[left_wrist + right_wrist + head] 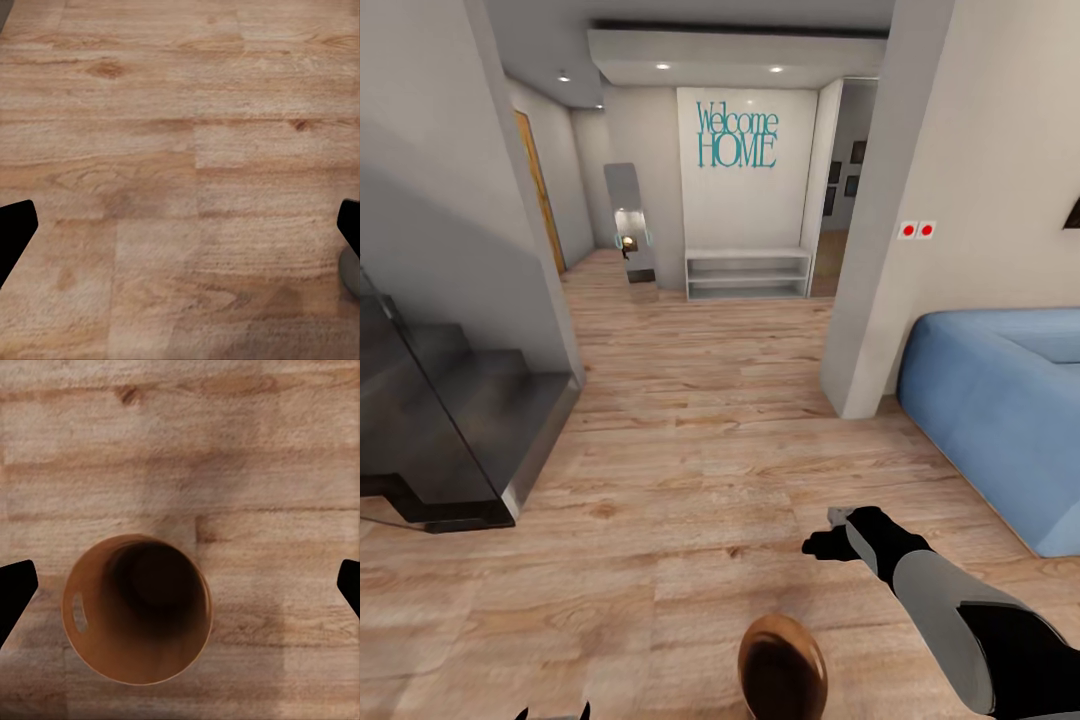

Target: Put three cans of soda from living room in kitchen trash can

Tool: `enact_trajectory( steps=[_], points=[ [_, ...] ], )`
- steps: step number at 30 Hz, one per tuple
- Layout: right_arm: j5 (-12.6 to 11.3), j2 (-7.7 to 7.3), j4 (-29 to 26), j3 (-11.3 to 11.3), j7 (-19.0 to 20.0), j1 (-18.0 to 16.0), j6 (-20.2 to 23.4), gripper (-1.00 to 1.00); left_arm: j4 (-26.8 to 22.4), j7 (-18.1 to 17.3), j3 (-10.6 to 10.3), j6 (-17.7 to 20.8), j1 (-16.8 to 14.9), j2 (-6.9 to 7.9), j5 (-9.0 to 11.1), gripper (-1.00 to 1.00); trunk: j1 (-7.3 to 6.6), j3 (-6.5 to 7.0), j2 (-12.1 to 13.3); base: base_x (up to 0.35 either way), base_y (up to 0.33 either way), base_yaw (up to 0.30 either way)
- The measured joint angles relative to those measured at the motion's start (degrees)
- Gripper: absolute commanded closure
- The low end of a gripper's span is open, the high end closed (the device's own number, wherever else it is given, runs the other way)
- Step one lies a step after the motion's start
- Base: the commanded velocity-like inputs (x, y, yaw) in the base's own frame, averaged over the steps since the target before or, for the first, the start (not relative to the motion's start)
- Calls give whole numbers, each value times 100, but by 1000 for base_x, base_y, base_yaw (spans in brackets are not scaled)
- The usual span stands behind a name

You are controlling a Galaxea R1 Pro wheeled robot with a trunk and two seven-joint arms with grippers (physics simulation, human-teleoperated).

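The round tapered brown-walled bin point(136, 609) stands upright on the pale wood-plank floor point(690, 420), mouth up, and the right hand point(838, 532) hangs just above and beyond it, its fingers spread wide with nothing between them. The left hand point(180, 225) is spread wide too, bare floor under it. No soda cans in sight. The blue sofa point(1000, 420) lies to the right, dark stairs point(450, 420) left, and the hallway ahead looks open.

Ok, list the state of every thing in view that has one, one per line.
trash can: upright on the wood floor, open top, empty.
left gripper: open, holding nothing, over bare floor.
right gripper: open, empty, above the trash can.
sofa: nothing on the visible part.
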Motion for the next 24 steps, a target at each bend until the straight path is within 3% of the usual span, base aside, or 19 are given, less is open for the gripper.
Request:
enact_trajectory(
  steps=[24],
  points=[
    [8,16,-33,6,-1,2,-19,-100,-24,13,-23,-2,0,-2,-33,-100,527,-431,-963,0,0,0]
  ],
)
